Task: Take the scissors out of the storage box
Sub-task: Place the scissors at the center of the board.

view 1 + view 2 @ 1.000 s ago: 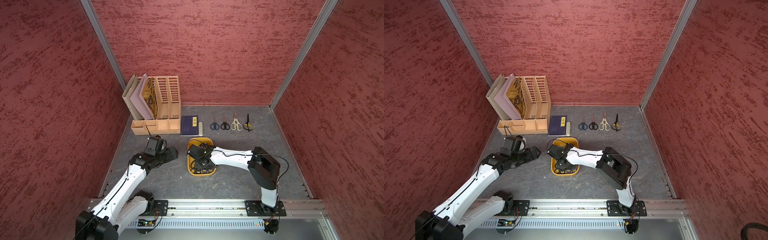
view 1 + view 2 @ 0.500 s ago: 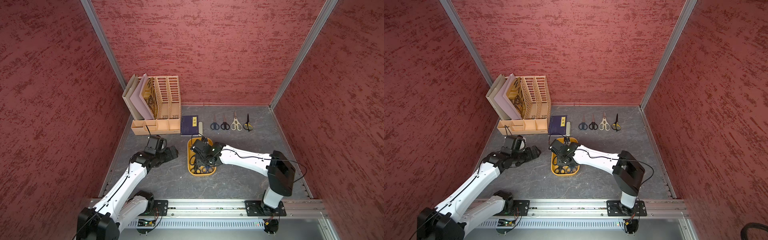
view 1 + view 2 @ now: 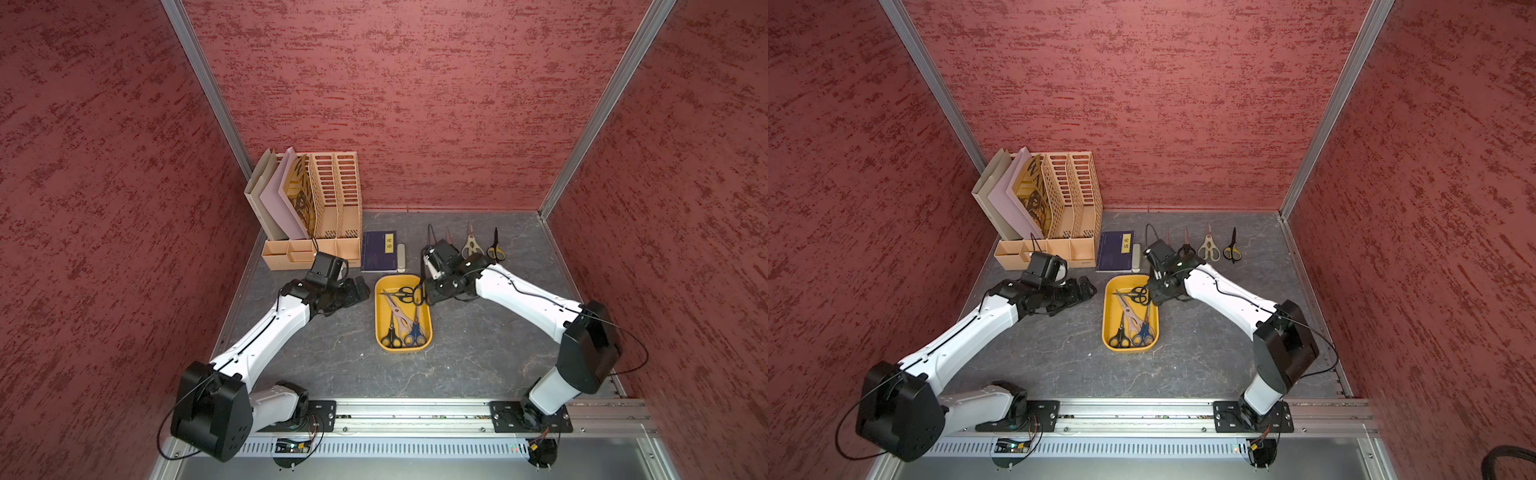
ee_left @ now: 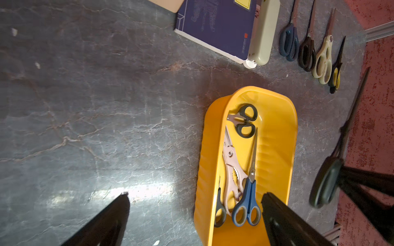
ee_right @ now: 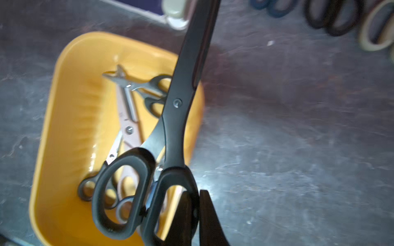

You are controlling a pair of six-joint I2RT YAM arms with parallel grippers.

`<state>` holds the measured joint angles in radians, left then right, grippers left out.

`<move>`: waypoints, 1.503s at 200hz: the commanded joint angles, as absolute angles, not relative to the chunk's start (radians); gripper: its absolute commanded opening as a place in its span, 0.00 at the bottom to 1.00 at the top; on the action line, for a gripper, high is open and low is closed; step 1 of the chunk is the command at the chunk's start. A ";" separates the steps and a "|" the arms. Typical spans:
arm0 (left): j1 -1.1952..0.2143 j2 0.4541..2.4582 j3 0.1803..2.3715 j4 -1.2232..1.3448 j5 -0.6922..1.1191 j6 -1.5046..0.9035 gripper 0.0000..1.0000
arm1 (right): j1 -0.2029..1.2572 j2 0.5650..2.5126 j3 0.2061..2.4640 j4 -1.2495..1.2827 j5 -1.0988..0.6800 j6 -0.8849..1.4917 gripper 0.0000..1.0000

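Right gripper (image 5: 196, 193) pinching matte-black scissors (image 5: 177, 102) by one oval handle loop.
Left gripper (image 4: 196, 196) standing wide open beside glossy, round-cornered mustard-yellow plastic tub (image 4: 205, 161).

This is a robot test cell in a lab, dressed as a small office desk. Red textured walls (image 3: 415, 104) joined by aluminium corner posts (image 3: 208, 95) box in a grey stone-patterned worktop (image 3: 478, 361). A left arm (image 3: 266, 336) and a right arm (image 3: 528, 299), white and black, are bolted to an aluminium rail (image 3: 415, 409) along the front, with loose cables and a bare circuit board (image 3: 291, 446) below. The props are stationery: a beige file organizer (image 3: 336, 195), a dark blue book (image 3: 376, 251) and scissors (image 3: 471, 250) in a row.
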<state>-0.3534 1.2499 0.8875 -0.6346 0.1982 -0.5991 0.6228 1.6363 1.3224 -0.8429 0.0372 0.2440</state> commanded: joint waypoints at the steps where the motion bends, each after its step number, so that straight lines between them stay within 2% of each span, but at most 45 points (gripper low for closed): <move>1: -0.380 1.299 0.933 -0.602 0.187 -0.619 1.00 | 0.544 1.650 1.322 -0.865 0.016 0.061 0.00; 53: -0.440 1.390 0.992 -0.583 0.123 -0.669 1.00 | 0.475 1.803 1.310 -0.830 0.043 -0.037 0.00; 93: -0.452 1.410 0.989 -0.583 0.085 -0.680 1.00 | 0.476 1.855 1.294 -0.762 -0.046 0.010 0.00; 141: -0.473 1.412 0.986 -0.603 0.044 -0.667 0.92 | 0.476 1.906 1.296 -0.744 -0.089 0.070 0.00; 167: -0.496 1.426 0.988 -0.603 0.032 -0.641 0.80 | 0.476 1.913 1.288 -0.737 -0.068 0.082 0.00; 200: -0.539 1.460 1.002 -0.613 -0.015 -0.622 0.77 | 0.476 1.928 1.280 -0.736 -0.061 0.094 0.00; 233: -0.561 1.496 1.015 -0.621 -0.041 -0.602 0.68 | 0.476 1.924 1.280 -0.733 -0.063 0.110 0.12; 246: -0.572 1.515 1.028 -0.636 -0.055 -0.589 0.66 | 0.477 1.911 1.286 -0.741 -0.058 0.121 0.22; 261: -0.591 1.533 1.043 -0.649 -0.073 -0.571 0.64 | 0.477 1.879 1.294 -0.752 -0.047 0.129 0.29; 300: -0.618 1.565 1.046 -0.650 -0.097 -0.543 0.59 | 0.476 1.767 1.313 -0.806 -0.016 0.155 0.32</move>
<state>-0.6064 1.5467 1.0290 -0.6350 -0.0635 -0.5800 0.4786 1.8671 1.2922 -0.7681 -0.0463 0.1246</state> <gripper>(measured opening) 0.603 0.315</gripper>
